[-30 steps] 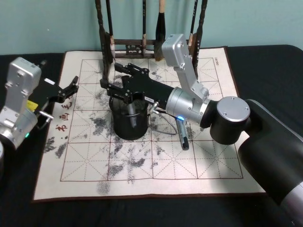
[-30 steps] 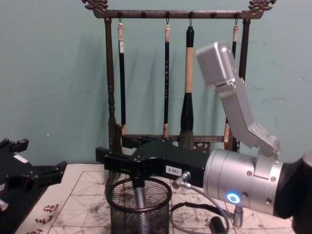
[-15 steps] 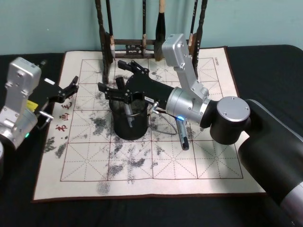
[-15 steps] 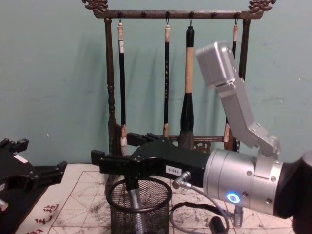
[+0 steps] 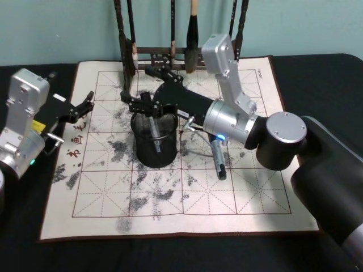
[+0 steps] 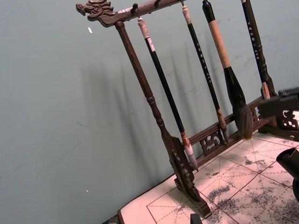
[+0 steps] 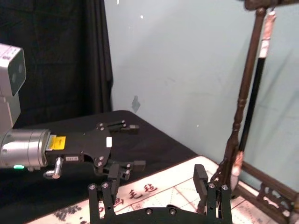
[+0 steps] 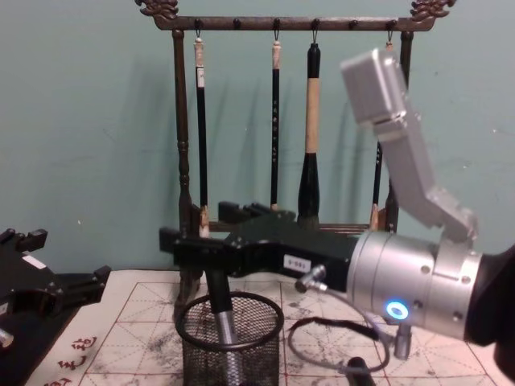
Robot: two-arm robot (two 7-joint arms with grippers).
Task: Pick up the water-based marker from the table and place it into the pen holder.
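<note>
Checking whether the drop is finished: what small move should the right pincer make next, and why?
Probably lift the right pincer straight up, away from the pen holder. Its jaws stand apart just above the rim, and the marker already leans inside the mesh cup, so nothing seems left to hold.

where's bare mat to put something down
Bare: the front rows of the mat, from the pen holder to the near edge, and the patch between holder and left gripper. Crowded: under the right gripper at the holder, by the loose pen, and along the brush rack.
</note>
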